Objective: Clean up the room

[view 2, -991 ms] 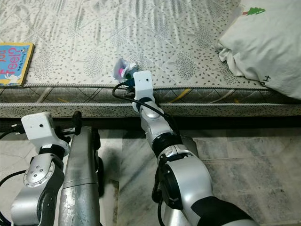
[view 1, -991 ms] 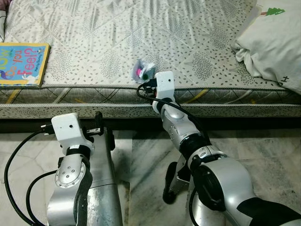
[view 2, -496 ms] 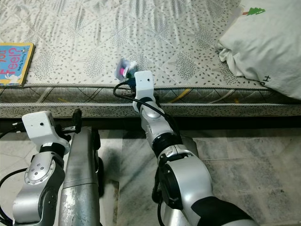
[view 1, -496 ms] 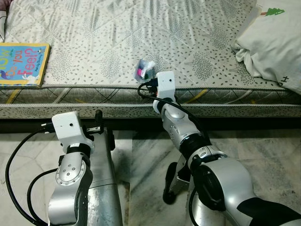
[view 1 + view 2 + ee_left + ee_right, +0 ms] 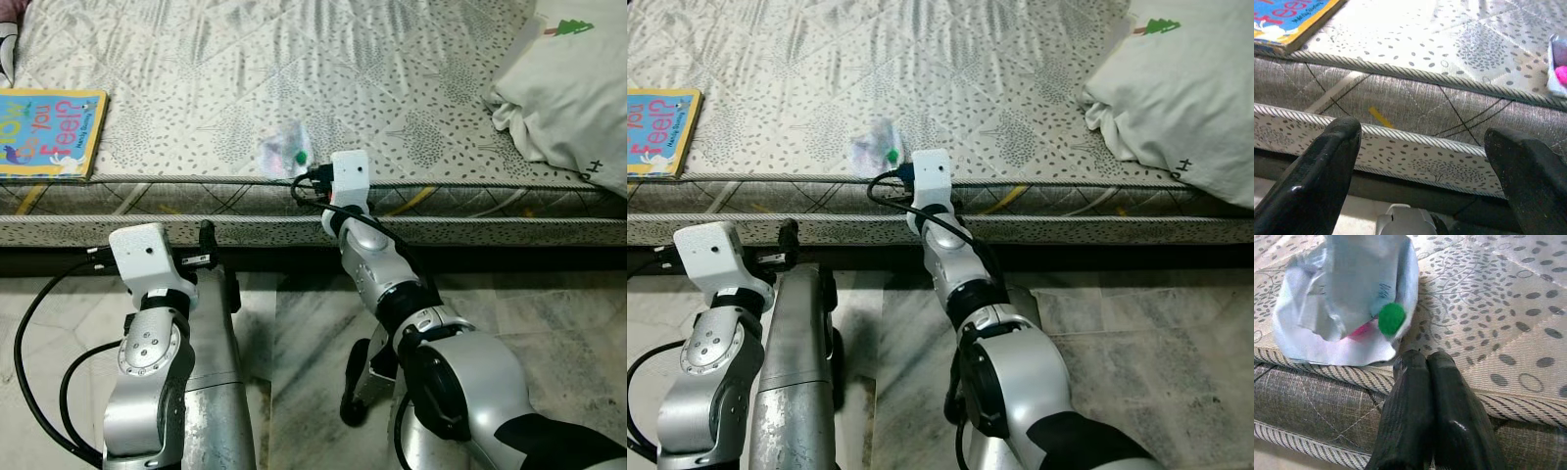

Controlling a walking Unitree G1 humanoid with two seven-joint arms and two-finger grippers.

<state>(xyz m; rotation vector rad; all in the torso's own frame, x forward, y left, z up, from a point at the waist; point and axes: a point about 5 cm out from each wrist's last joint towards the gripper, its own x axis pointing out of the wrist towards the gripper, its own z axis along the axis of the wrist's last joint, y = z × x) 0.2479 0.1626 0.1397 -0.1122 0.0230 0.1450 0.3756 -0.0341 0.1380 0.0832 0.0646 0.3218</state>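
Observation:
A crumpled clear wrapper (image 5: 284,152) holding a green ball and something pink lies flat on the patterned mattress (image 5: 392,88), close to its front edge. In the right wrist view the wrapper (image 5: 1347,298) sits just beyond my right gripper (image 5: 1418,357). Its two black fingers are shut together, tips at the mattress piping and touching the wrapper's edge. My left gripper (image 5: 1425,132) is open, held low in front of the mattress side, left of the wrapper. A colourful children's book (image 5: 44,132) lies at the bed's left edge.
A white pillow (image 5: 573,88) with a green tree print rests at the bed's right corner. Marble floor (image 5: 304,333) runs below the bed between my arms. The bed's dark base (image 5: 490,257) stands right in front.
The wrapper was bunched up at the right fingertips; now it lies flatter and further left on the mattress. My right wrist has shifted slightly right. The left arm has barely moved.

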